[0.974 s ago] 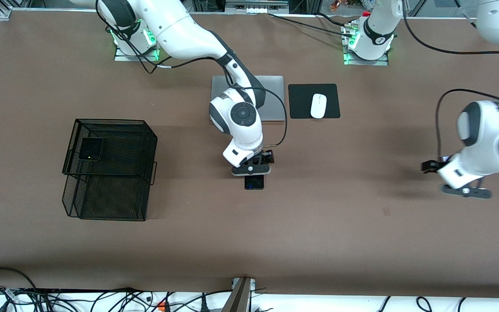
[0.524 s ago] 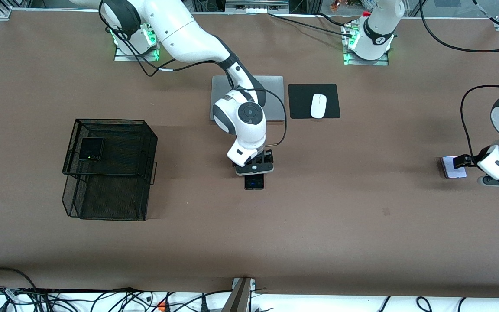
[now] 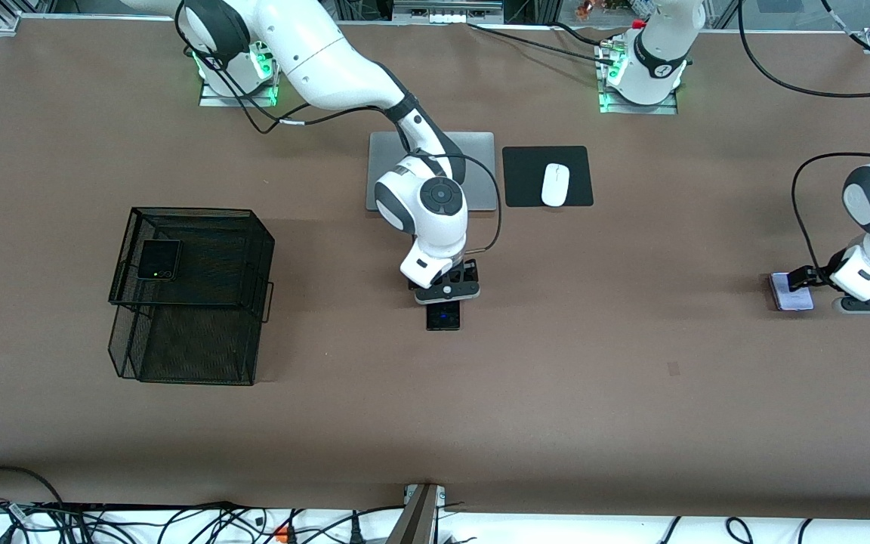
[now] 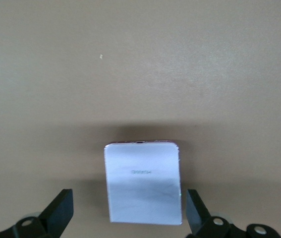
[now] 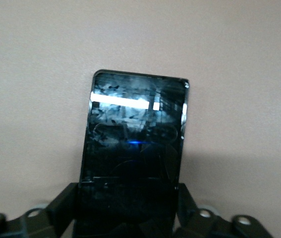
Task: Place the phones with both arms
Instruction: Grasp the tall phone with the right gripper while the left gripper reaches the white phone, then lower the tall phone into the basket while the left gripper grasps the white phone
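Your left gripper (image 4: 130,223) has swung out over the lilac phone (image 3: 791,292) near the table's left-arm edge, fingers spread astride it, while your right gripper (image 5: 128,210) is starting to close on the black phone (image 3: 442,316) mid-table, so both pickups look imminent.

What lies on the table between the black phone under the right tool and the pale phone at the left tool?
Nothing: in the front view the brown table is bare from the black phone to the pale phone.
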Available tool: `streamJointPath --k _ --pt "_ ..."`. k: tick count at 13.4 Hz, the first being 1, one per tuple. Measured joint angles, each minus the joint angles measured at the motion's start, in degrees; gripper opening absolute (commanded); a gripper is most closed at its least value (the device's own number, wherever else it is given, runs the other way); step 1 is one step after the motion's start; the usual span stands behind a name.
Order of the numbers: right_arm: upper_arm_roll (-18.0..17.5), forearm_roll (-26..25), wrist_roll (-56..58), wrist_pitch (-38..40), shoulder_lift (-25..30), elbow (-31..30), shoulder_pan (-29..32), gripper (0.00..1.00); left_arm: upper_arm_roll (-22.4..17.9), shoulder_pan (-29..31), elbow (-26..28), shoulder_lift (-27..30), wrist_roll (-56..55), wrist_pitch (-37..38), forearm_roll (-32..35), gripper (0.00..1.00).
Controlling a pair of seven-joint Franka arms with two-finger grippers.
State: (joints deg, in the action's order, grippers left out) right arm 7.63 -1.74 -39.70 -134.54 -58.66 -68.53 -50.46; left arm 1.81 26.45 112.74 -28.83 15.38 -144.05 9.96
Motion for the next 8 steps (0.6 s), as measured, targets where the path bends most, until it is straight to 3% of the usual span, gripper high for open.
streamJointPath --k 2,5,8 --pt "0.0 -0.2 0.0 0.0 0.0 0.0 0.0 0.1 0.3 0.3 0.1 -0.6 0.0 -1.3 -0.9 1.0" --pt "0.5 -0.3 0.1 0.2 0.0 0.2 -0.1 0.09 0.4 1.2 0.4 -1.4 0.0 -3.3 -1.0 1.0" --pt "4.0 -0.4 1.2 6.2 1.4 1.8 0.1 0.09 0.7 1.9 1.0 -2.4 0.5 -5.5 -1.0 1.0"
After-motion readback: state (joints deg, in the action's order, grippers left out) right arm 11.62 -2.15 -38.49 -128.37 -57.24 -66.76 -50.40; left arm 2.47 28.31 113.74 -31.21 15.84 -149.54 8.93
